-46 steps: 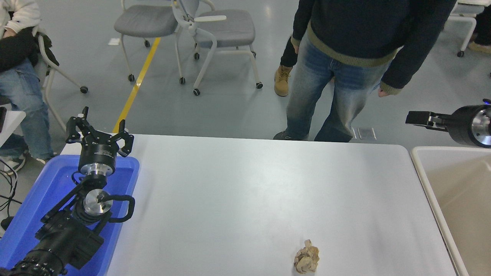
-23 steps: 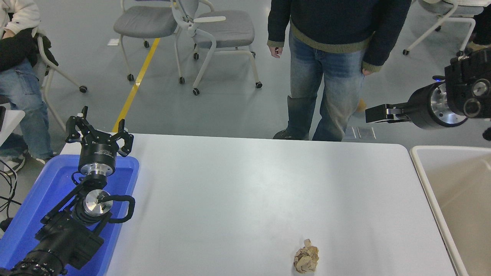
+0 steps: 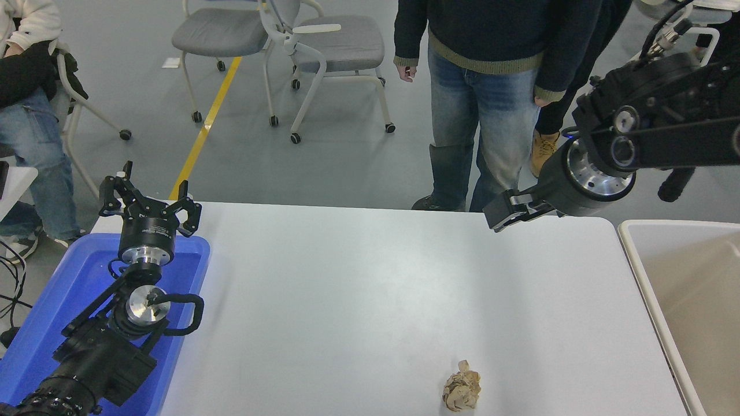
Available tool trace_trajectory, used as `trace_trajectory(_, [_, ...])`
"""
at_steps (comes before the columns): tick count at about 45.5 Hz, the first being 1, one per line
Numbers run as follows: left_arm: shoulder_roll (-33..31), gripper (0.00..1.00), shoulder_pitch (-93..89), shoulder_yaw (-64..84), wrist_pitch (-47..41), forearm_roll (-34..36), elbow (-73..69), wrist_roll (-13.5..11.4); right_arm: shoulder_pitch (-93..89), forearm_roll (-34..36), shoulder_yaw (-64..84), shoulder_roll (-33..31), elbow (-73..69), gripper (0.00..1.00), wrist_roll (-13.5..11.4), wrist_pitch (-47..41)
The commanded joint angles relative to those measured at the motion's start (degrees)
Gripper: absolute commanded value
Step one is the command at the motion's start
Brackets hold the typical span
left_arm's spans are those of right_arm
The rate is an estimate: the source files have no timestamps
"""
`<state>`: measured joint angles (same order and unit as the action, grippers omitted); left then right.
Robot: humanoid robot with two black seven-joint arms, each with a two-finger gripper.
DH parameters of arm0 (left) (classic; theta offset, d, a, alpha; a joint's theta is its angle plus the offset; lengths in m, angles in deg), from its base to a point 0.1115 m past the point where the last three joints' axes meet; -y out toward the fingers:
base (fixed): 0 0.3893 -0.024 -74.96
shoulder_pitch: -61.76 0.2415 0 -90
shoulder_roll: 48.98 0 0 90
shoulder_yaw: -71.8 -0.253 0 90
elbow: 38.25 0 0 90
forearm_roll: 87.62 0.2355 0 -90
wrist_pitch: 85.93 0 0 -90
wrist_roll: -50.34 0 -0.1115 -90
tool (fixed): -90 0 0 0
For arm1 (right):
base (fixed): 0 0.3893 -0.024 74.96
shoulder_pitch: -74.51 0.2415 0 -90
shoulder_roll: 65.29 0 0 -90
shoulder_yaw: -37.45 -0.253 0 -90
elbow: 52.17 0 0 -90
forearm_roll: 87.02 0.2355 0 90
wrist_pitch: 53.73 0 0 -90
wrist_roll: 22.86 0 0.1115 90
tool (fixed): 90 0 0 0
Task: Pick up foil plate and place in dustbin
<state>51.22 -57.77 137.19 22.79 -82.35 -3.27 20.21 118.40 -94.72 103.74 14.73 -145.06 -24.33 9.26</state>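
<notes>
The right hand (image 3: 496, 218) hangs closed and empty over the far edge of the white desk (image 3: 370, 289), wide bare surface around one brown paper ball (image 3: 461, 392), the dustbin (image 3: 636, 254) at the right edge, the left hand (image 3: 151, 202) open over one blue tray (image 3: 196, 254).

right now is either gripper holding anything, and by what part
Nothing is held. The left gripper sits open and empty over the blue tray. The right gripper hangs above the table's far edge with nothing visible in it. No foil plate is visible.
</notes>
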Motion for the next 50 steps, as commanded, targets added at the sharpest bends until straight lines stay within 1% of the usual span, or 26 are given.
trace_trajectory(1, [0.0,0.99,0.0,0.0,0.0,0.0,0.0,0.0,0.1,5.7,2.3,1.2,0.2,1.00,0.2,-3.4])
trace_trajectory(20, [0.0,0.99,0.0,0.0,-0.1,0.0,-0.1,0.0,-1.0,5.0,8.5,-3.2,-0.8,1.00,0.3,-8.3])
trace_trajectory(39, [0.0,0.99,0.0,0.0,0.0,0.0,-0.1,0.0,-1.0,5.4,7.2,-2.2,-0.9,1.00,0.9,-10.4])
trace_trajectory(48, [0.0,0.99,0.0,0.0,0.0,0.0,-0.1,0.0,-0.8,5.5,7.1,-2.2,-0.6,1.00,1.5,-11.3])
trace_trajectory(50, [0.0,0.99,0.0,0.0,0.0,0.0,-0.1,0.0,-0.6,5.5,7.1,-2.2,-0.5,1.00,2.1,-12.0])
